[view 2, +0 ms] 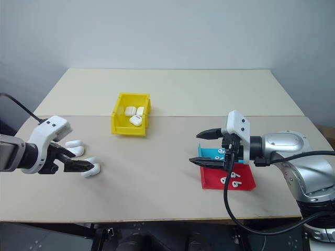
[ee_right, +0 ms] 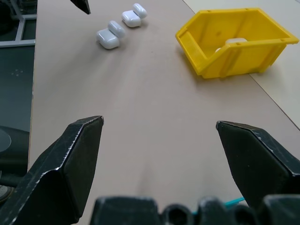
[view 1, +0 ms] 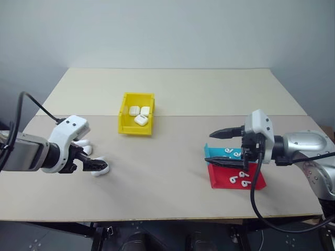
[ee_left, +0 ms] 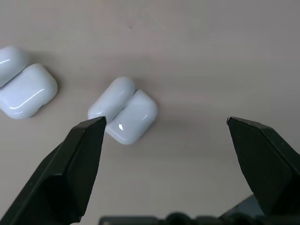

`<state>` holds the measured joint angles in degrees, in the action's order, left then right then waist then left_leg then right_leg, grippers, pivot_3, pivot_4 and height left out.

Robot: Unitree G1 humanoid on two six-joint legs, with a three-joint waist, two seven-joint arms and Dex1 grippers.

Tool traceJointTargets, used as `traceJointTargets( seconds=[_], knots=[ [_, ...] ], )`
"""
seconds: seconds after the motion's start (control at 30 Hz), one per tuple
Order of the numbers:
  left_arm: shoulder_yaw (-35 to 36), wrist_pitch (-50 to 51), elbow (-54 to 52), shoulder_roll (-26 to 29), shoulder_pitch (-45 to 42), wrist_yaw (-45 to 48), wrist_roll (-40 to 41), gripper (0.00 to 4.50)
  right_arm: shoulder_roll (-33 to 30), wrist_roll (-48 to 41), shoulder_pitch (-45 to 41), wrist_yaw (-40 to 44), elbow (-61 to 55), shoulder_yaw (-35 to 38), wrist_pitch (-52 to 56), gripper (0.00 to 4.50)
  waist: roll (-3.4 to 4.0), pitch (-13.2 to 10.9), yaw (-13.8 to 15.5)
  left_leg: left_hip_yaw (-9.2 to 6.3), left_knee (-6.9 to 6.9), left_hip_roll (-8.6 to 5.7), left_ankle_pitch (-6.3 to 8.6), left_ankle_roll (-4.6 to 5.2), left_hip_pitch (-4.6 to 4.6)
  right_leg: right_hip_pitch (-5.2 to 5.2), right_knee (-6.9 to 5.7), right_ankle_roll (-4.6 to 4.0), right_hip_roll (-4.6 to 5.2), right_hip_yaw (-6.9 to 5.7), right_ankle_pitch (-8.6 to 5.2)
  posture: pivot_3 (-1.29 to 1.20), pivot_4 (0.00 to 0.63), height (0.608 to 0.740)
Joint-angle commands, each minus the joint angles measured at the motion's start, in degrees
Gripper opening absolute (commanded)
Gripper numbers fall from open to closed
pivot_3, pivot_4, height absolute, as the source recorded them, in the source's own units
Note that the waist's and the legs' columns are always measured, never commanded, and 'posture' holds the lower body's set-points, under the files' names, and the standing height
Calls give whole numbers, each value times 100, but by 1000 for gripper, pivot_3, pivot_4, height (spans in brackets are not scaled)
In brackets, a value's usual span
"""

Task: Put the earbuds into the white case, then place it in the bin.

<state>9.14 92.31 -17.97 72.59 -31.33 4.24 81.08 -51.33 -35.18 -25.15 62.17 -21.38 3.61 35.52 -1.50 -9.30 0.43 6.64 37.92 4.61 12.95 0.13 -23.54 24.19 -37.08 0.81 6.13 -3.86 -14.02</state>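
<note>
Left wrist view: left tool point(ee_left: 164, 124) spread wide and empty above the open white case point(ee_left: 123, 110) at centre-left on the bench point(ee_left: 197, 56); advice, centre both fingers astride the case body before closing, avoiding the neighbouring case point(ee_left: 26, 91).

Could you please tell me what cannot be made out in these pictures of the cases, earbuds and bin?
- Earbuds on the red tray: some hidden by the right gripper, head views.
- Teal tray: mostly covered by that gripper.
- Bin: its wall hides most of the contents, right wrist view.
- White case: whether earbuds are inside, left wrist view.
</note>
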Motion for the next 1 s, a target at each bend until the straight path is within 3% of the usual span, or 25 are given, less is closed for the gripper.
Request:
traceJointTargets(
  seconds=[0.03,0.43,0.57,0.8,0.93,1.0],
  knots=[
    [122,19,99,-56,-83,-625,366,4500,-85,-100,-88,33,-112,173,5,4460,0,0,18,0,0,0,0,0,2,-1,0,0,0,0,0,0,150,740],
    [429,-474,58,-290,466,-2391,734,4500,-84,-126,-39,67,-164,202,26,4460,0,0,16,0,0,-1,-2,-4,2,-1,0,-1,1,2,1,0,150,740],
    [863,-592,137,-255,971,-2493,322,3573,-71,-151,36,17,-211,243,54,4500,0,0,26,5,0,-1,-3,-5,3,-4,0,-1,1,0,1,0,150,740],
    [1987,-1752,-597,-882,2708,-1048,-936,1318,57,-233,229,-242,-409,290,72,4500,1,1,23,22,-4,0,-4,-8,2,0,3,-3,2,-1,1,0,150,740],
    [2212,-3083,-573,-1033,3632,658,-2086,36,164,-337,376,-483,-615,342,122,4500,0,2,23,22,-4,0,-4,-9,4,-1,3,-6,2,-7,1,0,150,740],
    [2166,-4257,-406,-1069,4132,1949,-2860,36,234,-355,451,-617,-714,337,140,4500,0,2,23,24,-5,0,-3,-9,3,-1,5,-8,2,-7,0,0,150,740]
  ],
)
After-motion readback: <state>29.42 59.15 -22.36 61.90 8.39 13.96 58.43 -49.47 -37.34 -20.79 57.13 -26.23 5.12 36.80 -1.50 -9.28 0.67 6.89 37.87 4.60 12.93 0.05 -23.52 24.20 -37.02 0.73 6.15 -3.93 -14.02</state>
